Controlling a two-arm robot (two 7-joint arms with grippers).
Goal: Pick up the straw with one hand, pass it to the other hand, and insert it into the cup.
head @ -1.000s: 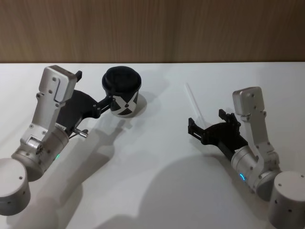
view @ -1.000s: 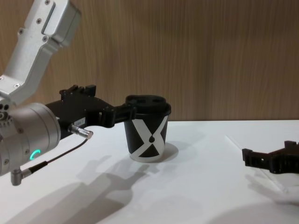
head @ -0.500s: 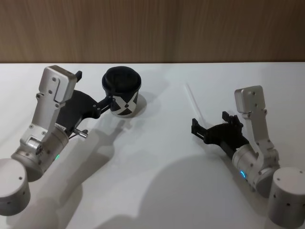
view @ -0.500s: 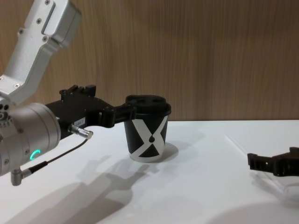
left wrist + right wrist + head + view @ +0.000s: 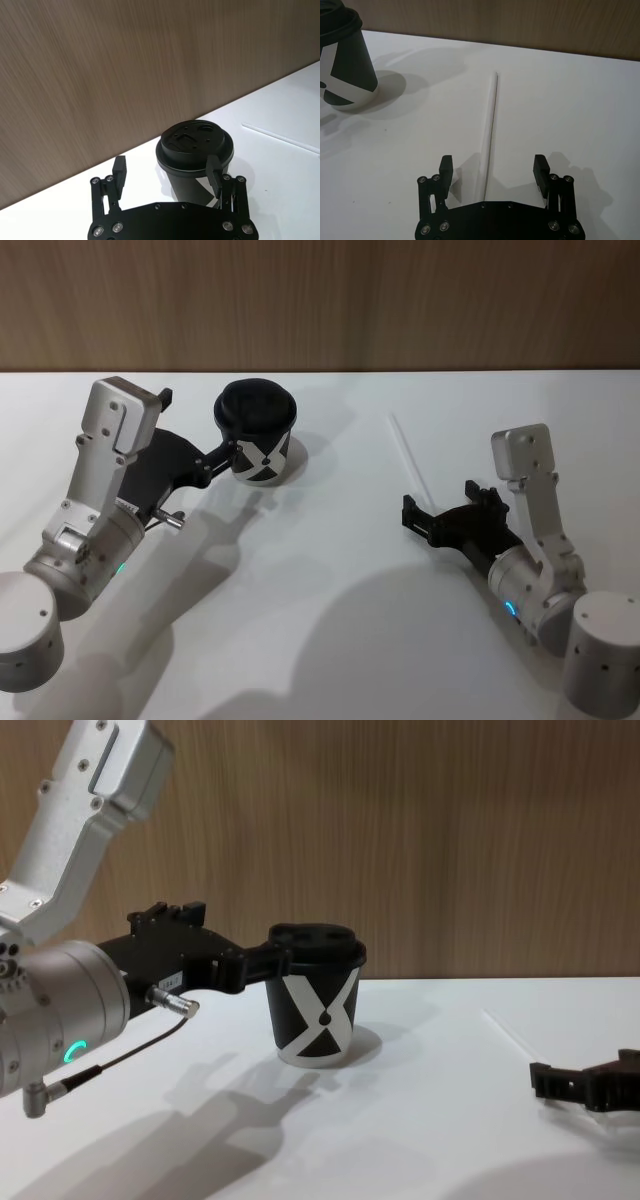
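Observation:
The black cup with its white X and black lid stands upright at the back left of the white table. My left gripper, on the green-lit wrist, is open at the cup's side, with one finger against the wall and the other apart from it. The thin white straw lies flat on the table at the right. My right gripper, on the blue-lit wrist, is open and low over the straw's near end, one finger on each side of it.
A wooden wall runs along the table's far edge. Bare white tabletop lies between the cup and the right gripper.
My right gripper has sunk lower toward the table and shifted slightly right over the straw's near end, still open. The left gripper and the cup have not moved.

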